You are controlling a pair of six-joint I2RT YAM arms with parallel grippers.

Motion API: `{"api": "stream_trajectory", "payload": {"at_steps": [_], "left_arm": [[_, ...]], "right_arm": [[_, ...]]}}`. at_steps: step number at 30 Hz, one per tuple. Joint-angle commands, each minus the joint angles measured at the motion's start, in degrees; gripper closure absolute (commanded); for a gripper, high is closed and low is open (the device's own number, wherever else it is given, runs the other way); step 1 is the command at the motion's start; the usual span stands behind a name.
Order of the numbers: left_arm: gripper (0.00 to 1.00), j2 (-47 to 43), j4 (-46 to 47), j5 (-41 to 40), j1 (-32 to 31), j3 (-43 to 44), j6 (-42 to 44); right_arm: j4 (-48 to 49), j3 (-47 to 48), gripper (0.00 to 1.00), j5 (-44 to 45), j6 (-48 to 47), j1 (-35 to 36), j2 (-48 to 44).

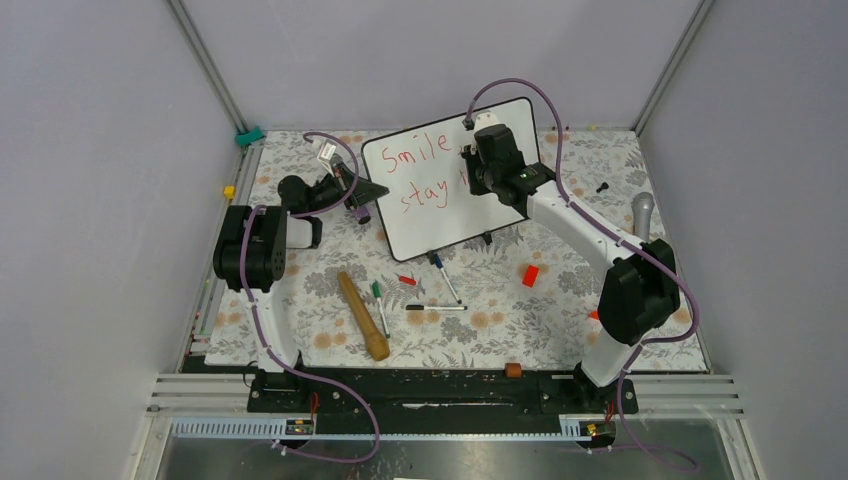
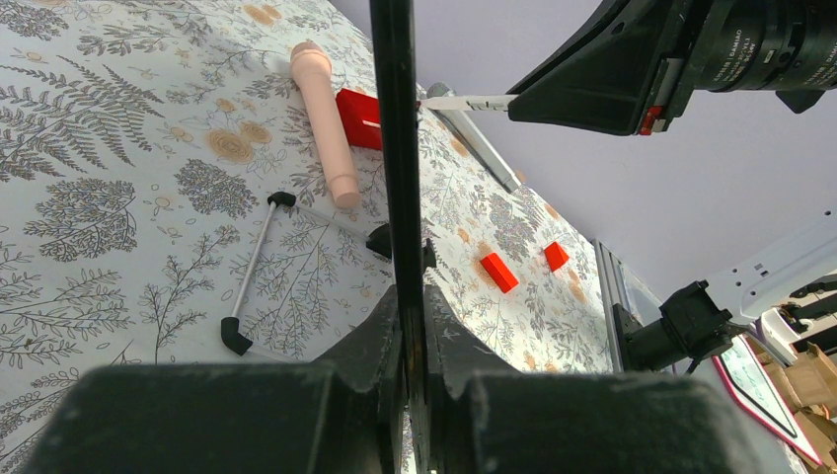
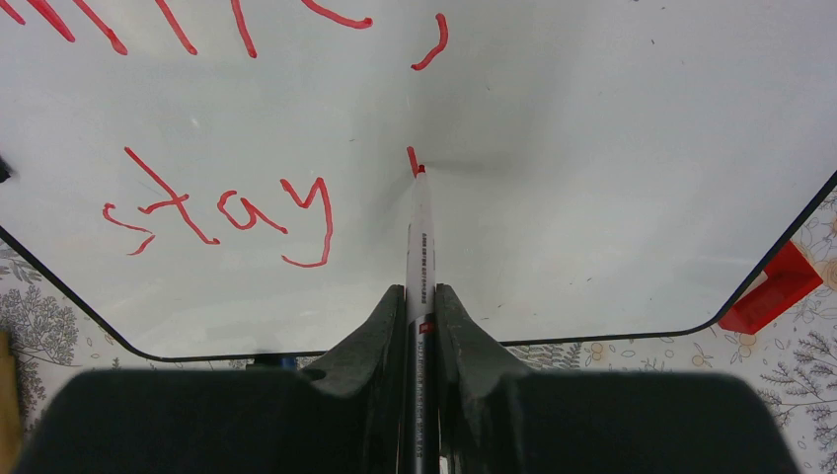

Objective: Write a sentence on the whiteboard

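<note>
The whiteboard (image 1: 440, 215) stands tilted at the table's middle back. The sentence (image 1: 420, 170) on it is in red, "Smile," above "stay"; in the right wrist view "stay" (image 3: 222, 209) has one short red stroke to its right. My left gripper (image 1: 372, 195) is shut on the board's left edge, whose black frame (image 2: 393, 148) runs between its jaws (image 2: 413, 296). My right gripper (image 1: 478, 172) is shut on a red marker (image 3: 420, 237) between its jaws (image 3: 420, 291). The marker tip touches the board at that short stroke.
In front of the board lie a wooden roller (image 1: 362, 315), a green marker (image 1: 379, 303), a black marker (image 1: 436, 307), a blue marker (image 1: 445, 275) and a red cap (image 1: 406, 279). A red block (image 1: 530, 275) and a grey handle-like object (image 1: 643, 212) lie to the right.
</note>
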Motion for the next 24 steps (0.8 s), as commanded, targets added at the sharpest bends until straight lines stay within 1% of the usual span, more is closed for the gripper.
{"api": "stream_trajectory", "payload": {"at_steps": [1,16,24], "left_arm": [[1.00,-0.40,5.46,5.11,-0.68,-0.32,5.65],[1.00,-0.40,5.46,5.15,-0.68,-0.31,5.57],[1.00,-0.31,5.46,5.17,-0.68,-0.26,5.56]], "right_arm": [[1.16,1.19,1.00,1.43,-0.70,0.06,-1.83],[0.17,1.39,1.00,1.06,-0.37,0.07,0.80],[-0.66,1.40,1.00,3.64,-0.38,-0.17,1.20]]}}
